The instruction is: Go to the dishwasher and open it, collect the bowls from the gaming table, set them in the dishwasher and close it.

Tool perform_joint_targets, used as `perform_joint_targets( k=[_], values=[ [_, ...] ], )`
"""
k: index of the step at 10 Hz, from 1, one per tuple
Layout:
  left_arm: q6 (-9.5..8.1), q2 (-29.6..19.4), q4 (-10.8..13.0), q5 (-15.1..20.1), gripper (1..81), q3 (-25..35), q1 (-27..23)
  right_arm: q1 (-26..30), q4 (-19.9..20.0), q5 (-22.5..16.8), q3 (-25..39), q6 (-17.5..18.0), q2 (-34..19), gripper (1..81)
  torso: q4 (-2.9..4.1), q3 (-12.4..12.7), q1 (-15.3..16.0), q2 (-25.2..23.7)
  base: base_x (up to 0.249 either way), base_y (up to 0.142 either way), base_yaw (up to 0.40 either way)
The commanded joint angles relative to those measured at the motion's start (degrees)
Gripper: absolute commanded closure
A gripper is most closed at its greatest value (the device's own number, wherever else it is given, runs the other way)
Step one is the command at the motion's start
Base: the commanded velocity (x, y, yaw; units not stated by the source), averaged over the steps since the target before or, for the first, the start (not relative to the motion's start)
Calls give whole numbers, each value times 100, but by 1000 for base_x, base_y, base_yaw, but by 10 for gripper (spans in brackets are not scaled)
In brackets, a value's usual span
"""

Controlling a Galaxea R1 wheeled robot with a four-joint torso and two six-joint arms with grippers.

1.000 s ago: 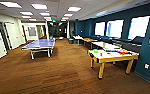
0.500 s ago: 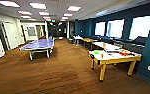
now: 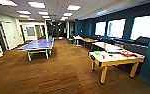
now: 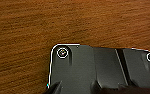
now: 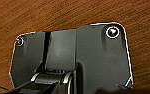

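The gaming table [image 3: 115, 59], with its glossy white top and yellow edging and legs, stands at the right of the head view, next to the dark blue wall. A lime-green bowl [image 3: 97, 53] sits on its near left corner. A small red item [image 3: 103, 57] and flat orange and red things [image 3: 126, 53] lie further along the top. The dishwasher is out of view. Both wrist views look down at the brown wood-look floor [image 4: 66, 22] [image 5: 66, 15] past the robot's dark plate.
A blue ping-pong table [image 3: 37, 45] stands at mid left. More tables [image 3: 104, 46] line the window wall behind the gaming table. Doors [image 3: 1, 37] run along the left wall. Open floor [image 3: 66, 70] stretches between the two tables and down the room.
The whole head view has shifted a little and the gaming table looks slightly larger, so the camera has moved nearer. Nothing in the room itself has moved.
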Motion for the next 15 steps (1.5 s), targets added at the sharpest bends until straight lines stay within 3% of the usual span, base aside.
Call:
perform_joint_targets(
  k=[1, 15],
  values=[
    [-1, -49, 10, 205, 10, -29, -383, 369, -6, -266, 3, 11, 21, 10, 0, 0, 1, 0, 205, 0, 0],
    [-9, -14, 2, 205, 10, -29, -383, 352, -16, -257, 3, 2, 4, 10, 0, 0, 1, 0, 215, 0, 0]
  ],
)
